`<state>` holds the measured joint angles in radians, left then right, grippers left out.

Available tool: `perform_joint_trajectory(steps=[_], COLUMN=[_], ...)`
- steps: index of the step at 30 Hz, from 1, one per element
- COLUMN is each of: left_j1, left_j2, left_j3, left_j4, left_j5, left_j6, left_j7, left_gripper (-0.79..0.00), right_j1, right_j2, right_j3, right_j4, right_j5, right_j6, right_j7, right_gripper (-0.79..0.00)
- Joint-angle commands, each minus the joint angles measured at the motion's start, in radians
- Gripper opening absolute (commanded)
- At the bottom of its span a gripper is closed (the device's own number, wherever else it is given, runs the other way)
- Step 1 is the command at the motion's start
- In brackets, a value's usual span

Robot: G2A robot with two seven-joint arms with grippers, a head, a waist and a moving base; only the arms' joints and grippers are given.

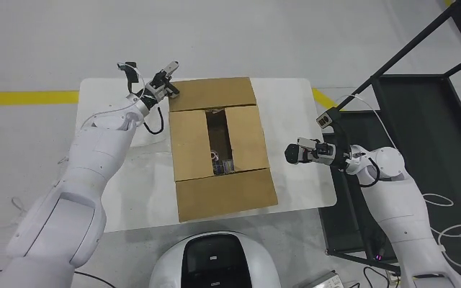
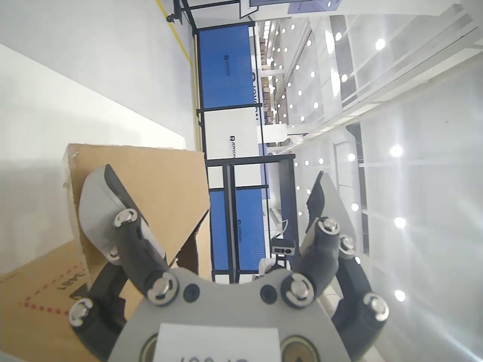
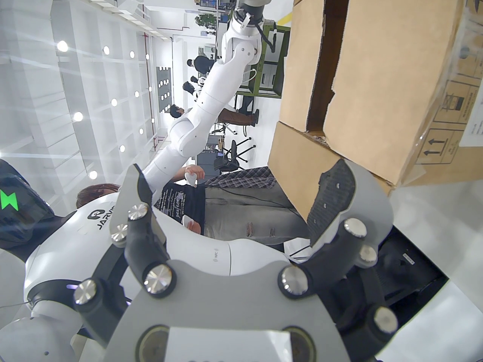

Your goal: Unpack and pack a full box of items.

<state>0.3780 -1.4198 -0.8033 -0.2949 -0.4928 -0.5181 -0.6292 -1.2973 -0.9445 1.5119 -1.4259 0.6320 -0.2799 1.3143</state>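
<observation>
Two claws wait near the box (image 1: 191,144), one on each side. We see the box in the middle of the top view, on the white table (image 1: 295,108). Its flaps toward the top and bottom of the frame are folded out flat. The two side flaps (image 1: 245,137) lie almost shut, with a dark gap between them. Down in that gap are a few things (image 1: 220,162), but we cannot tell what they are.

The left claw (image 1: 173,79) is at the upper left of the top view, just beside the box's upper left corner. Its fingers are spread wide apart, with nothing between them. The right claw (image 1: 290,154) is at the middle right, near the side of the box but not touching it. Its fingers are wide apart too, and it holds nothing.

We think the next job is to open the side flaps. Some things could go wrong. If a claw pushes down on a flap, the flap may bend into the box and squash the things inside. If a claw pushes from the side, the whole box may slide on the table. If a claw pinches only a thin edge, the flap could slip out and drop shut.
</observation>
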Motion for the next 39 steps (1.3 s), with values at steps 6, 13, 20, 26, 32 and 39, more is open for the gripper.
perform_joint_trajectory(steps=[6,13,20,26,32,39], left_j1=[-0.021,-0.030,-0.033,-0.046,-0.057,0.042], left_j2=[-0.011,-0.010,-0.001,0.028,0.086,0.166], left_j3=[0.026,0.039,0.003,-0.079,-0.155,-0.276], left_j4=[0.048,0.068,0.072,0.058,0.034,-0.115], left_j5=[0.105,0.187,0.159,0.048,0.000,-0.175], left_j6=[0.023,-0.017,-0.080,-0.217,-0.380,-0.289], left_j7=[-0.001,-0.015,-0.017,-0.036,-0.069,-0.383], left_gripper=[0.000,0.000,0.000,0.000,0.000,0.000], right_j1=[0.000,0.000,0.000,0.000,0.029,0.090], right_j2=[0.000,0.000,0.000,0.000,-0.003,-0.016], right_j3=[0.000,0.000,0.000,0.000,-0.038,-0.139], right_j4=[0.000,0.000,0.000,0.000,-0.084,-0.148], right_j5=[0.000,0.000,0.000,0.000,-0.096,-0.197], right_j6=[0.000,0.000,0.000,0.000,0.037,0.123], right_j7=[0.000,0.000,0.000,0.000,-0.095,-0.194], right_gripper=[0.000,0.000,0.000,0.000,0.000,0.000])
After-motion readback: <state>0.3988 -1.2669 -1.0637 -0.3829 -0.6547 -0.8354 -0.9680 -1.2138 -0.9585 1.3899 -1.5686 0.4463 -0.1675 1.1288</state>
